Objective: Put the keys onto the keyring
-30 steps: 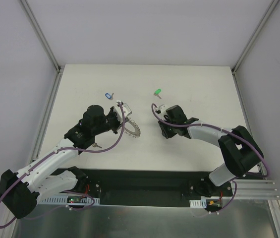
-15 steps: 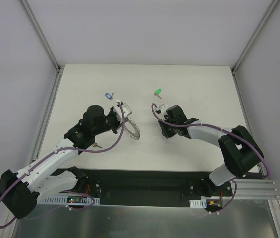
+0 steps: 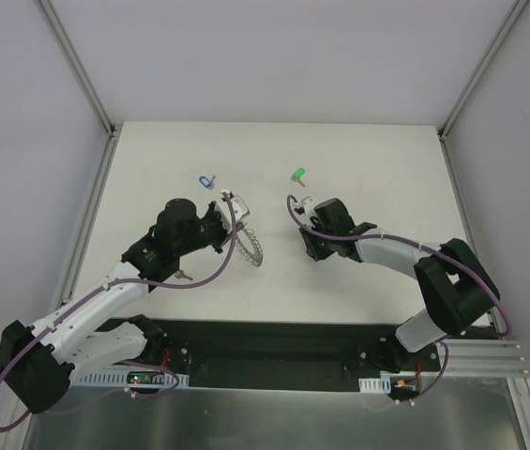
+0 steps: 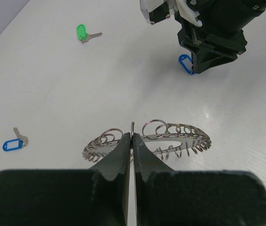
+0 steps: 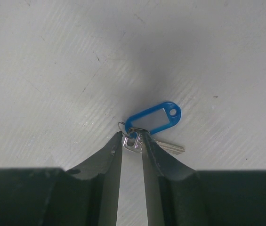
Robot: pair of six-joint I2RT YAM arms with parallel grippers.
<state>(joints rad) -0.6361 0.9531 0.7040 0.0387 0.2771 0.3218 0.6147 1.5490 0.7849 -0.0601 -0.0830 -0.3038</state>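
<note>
One thin grip, the left; it may slip.
Left gripper [image 4: 132,136] is clamped on the wreath-like silver keyring [image 4: 170,134] by its rim; right gripper [image 5: 133,139], near but apart, is still open around the blue-tagged silver key's small loop.

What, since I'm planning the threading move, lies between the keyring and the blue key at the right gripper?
Only bare table between keyring and blue key, seen in the left wrist view.

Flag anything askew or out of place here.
Nothing spilled or damaged. Only the keyring sits oddly: the left claw pinches its rim, holding it tilted rather than flat. The right claw is still open around the blue key's small ring.
</note>
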